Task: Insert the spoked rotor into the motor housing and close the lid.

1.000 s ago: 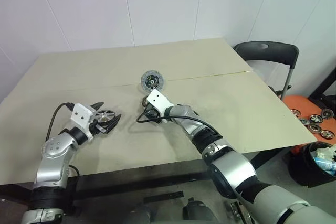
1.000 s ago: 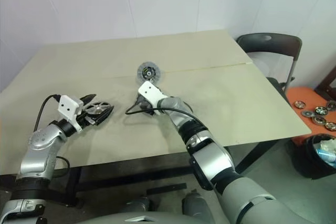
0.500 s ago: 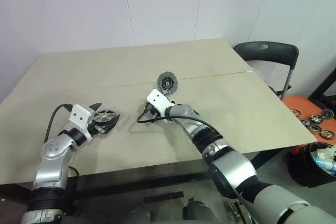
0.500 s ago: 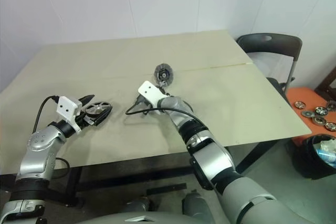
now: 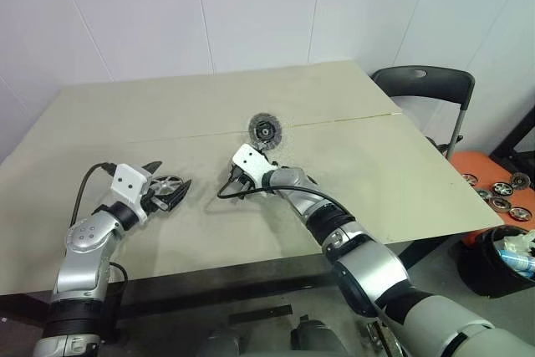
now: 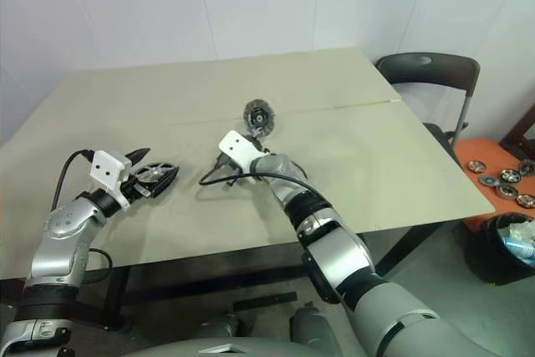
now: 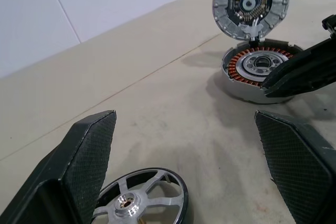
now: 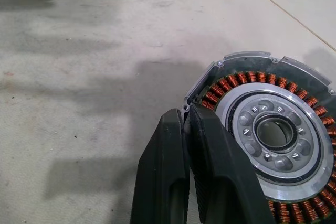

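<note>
On the beige table, with the motor housing taken as landmark: the housing sits near the table's middle, its open face upward and its ring of copper windings exposed, and the lid stands on edge at the housing's far rim, tilted up like an opened hatch, inner face toward the left arm. The right gripper lies against the near rim of the housing, its two black fingers pressed together on the edge of the wall, so it reads as clamped on the housing and steadying it. Well apart from the housing, toward the robot's left, the spoked rotor lies between the fingers of the left gripper, which are spread wide on either side of it; from the left wrist view the rotor appears to lie flat on the table, hub upward, and whether either pad touches its rim cannot be told. The relation governing the coming move: the housing lies ahead of the left gripper and to its right, roughly along the line in which that gripper points, and the left arm is plainly the nearer to the rotor. Judged from this arrangement, the rotor must be grasped, carried across to the housing and lowered with its axis upright, matching the housing's open bore, before the lid can be swung down.
</note>
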Controlling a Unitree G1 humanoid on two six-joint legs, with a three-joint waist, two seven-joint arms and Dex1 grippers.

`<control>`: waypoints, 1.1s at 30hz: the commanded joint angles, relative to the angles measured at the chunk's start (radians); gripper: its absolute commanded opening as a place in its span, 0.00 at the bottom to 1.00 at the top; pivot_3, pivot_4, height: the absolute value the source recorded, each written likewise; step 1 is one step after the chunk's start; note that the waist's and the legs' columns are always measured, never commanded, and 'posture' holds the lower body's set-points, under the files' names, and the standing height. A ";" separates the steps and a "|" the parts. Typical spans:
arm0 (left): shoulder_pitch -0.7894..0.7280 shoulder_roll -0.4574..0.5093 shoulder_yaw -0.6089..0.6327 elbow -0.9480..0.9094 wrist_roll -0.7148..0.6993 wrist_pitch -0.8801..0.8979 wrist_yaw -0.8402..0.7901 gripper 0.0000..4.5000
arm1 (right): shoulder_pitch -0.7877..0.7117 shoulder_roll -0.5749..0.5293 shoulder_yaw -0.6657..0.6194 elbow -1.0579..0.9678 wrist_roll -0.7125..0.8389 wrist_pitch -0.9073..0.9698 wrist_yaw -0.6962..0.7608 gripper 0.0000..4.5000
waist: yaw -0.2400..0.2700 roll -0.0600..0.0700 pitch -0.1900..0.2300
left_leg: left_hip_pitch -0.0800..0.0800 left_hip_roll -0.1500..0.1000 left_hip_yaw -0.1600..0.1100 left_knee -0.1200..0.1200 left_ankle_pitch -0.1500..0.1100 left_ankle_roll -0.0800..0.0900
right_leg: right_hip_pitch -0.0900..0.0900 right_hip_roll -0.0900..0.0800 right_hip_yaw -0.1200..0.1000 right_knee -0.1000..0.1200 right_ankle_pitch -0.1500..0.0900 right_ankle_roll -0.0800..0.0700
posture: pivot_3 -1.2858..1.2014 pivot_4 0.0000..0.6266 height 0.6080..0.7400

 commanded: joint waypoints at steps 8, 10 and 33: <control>-0.002 0.011 0.005 -0.070 0.002 0.031 0.026 1.00 | -0.004 0.019 -0.020 -0.069 0.049 0.016 0.066 0.00 | -0.001 0.000 0.000 | 0.000 0.000 0.000 0.000 0.000 0.000 | 0.000 0.000 0.000 0.000 0.000 0.000 | 0.52 0.00 1.00; -0.002 0.011 0.004 -0.073 0.003 0.035 0.028 1.00 | 0.002 0.017 -0.015 -0.101 0.055 0.026 0.100 0.00 | -0.001 0.000 0.000 | 0.000 0.000 0.000 0.000 0.000 0.000 | 0.000 0.000 0.000 0.000 0.000 0.000 | 0.52 0.00 1.00; 0.005 0.015 0.004 -0.079 0.001 0.047 0.027 1.00 | 0.186 -0.186 0.160 -0.559 0.079 0.214 0.507 0.00 | 0.003 -0.001 0.000 | -0.001 0.000 0.000 0.000 0.000 0.000 | 0.000 -0.001 0.000 0.000 0.000 0.000 | 0.52 0.00 1.00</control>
